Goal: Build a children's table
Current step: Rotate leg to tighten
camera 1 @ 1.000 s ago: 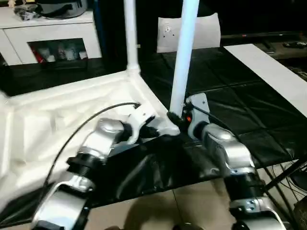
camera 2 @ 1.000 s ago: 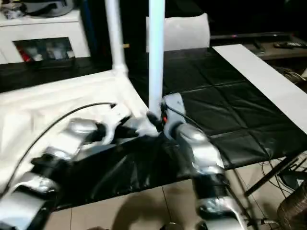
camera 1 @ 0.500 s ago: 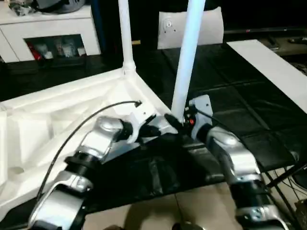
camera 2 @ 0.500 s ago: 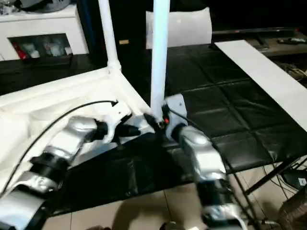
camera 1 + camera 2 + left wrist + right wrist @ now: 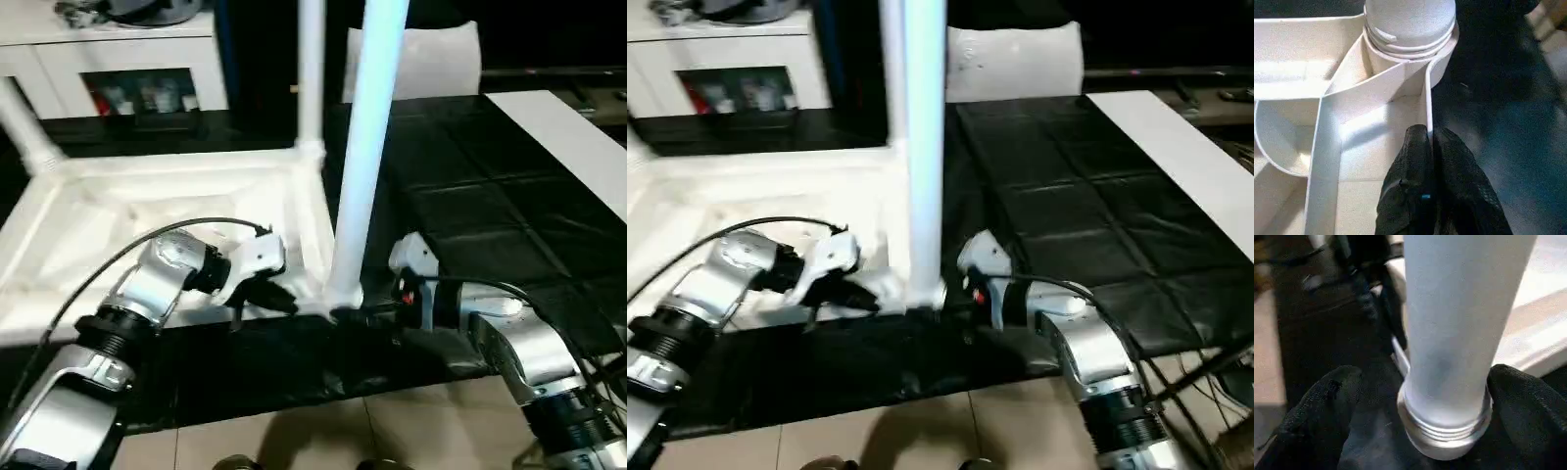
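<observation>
The children's table lies upside down on the black mat, its white ribbed tabletop (image 5: 147, 211) facing up. Three white legs stand in corner sockets: one at the near corner (image 5: 367, 147), one at the far corner (image 5: 311, 69), one at the far left (image 5: 24, 127). My left gripper (image 5: 284, 299) sits just left of the near leg, shut on the tabletop's thin rim wall (image 5: 1427, 98). My right gripper (image 5: 358, 315) reaches in from the right at the near leg's base (image 5: 1444, 421). It is open, with its fingers (image 5: 1327, 396) spread on either side of the leg.
A long white board (image 5: 568, 137) lies at the right on the black mat (image 5: 470, 196). An upright white sheet (image 5: 421, 59) stands at the back, a white cabinet (image 5: 127, 59) at the back left. The platform's front edge drops to tiled floor (image 5: 294, 441).
My right gripper has opened off the near leg's base and its arm sits lower. The whole picture has shifted with the camera. The left gripper keeps its hold on the rim.
</observation>
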